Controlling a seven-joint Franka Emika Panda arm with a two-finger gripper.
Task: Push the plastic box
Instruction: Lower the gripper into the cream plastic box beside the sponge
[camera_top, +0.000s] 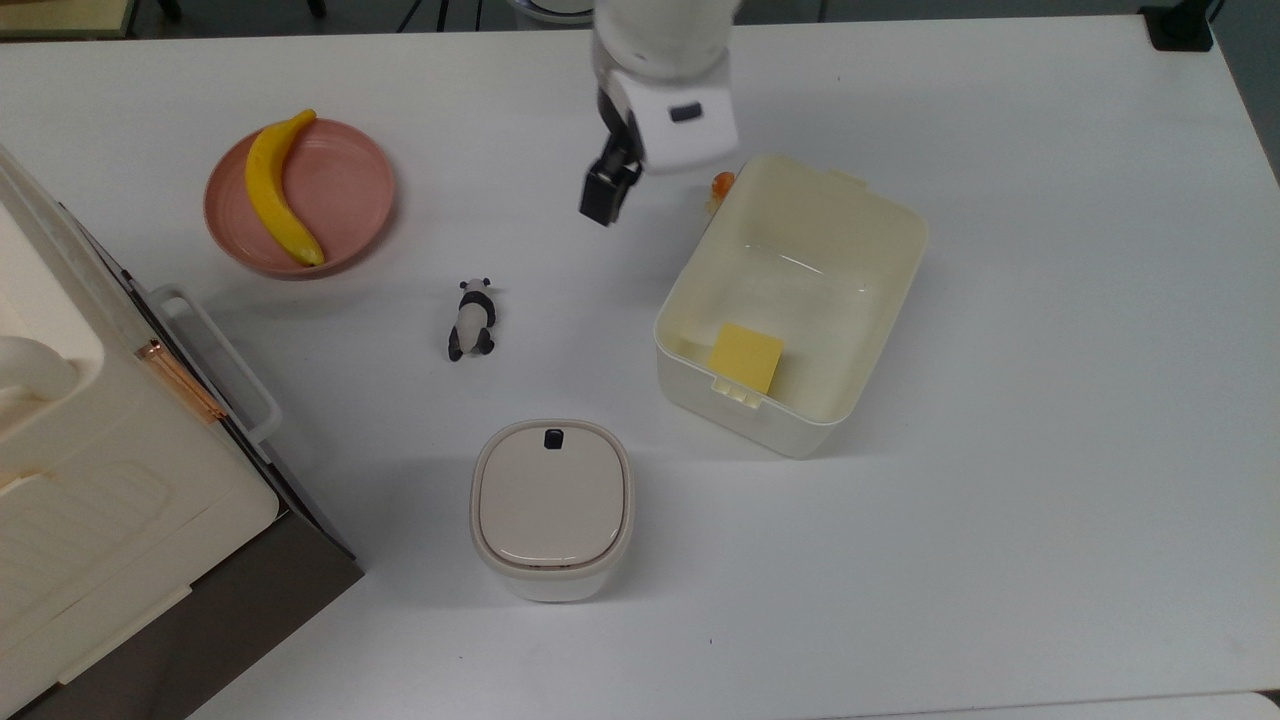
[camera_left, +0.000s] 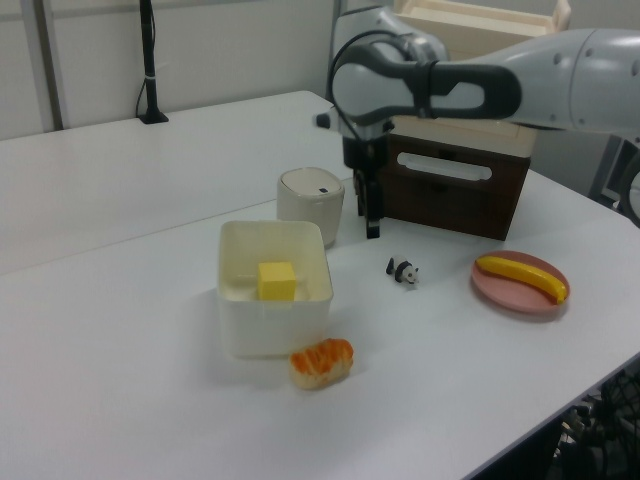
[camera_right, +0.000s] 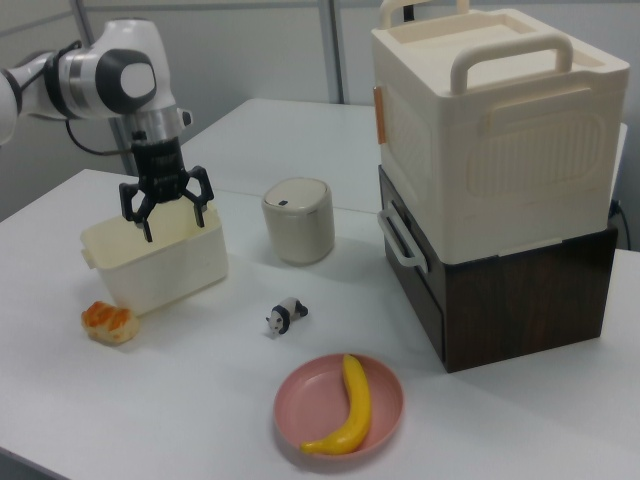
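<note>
The tool (camera_right: 166, 212) hangs spread wide, near the plastic box (camera_right: 160, 262).

- arm (camera_left: 560, 60) is mostly glossy white/light grey shells with dark grey bands at the joints
- wrist block (camera_top: 680, 120) is white with one small dark oval mark
- claw (camera_right: 167, 213) is all black, skeletal-looking linkage fingers

**Materials and Surface Finish**

The plastic box (camera_top: 880, 300) is cream-white plastic with glossy, smooth walls. The worktop (camera_top: 1050, 450) is white, smooth and matt. The bin (camera_top: 552, 505) has a beige satin lid with a black button. The plate (camera_top: 345, 180) is pink and smooth. The case (camera_right: 490, 130) is cream plastic with a copper-coloured latch, resting on a dark brown base (camera_right: 520, 300). The pincer (camera_right: 166, 213) is matt black.
</note>
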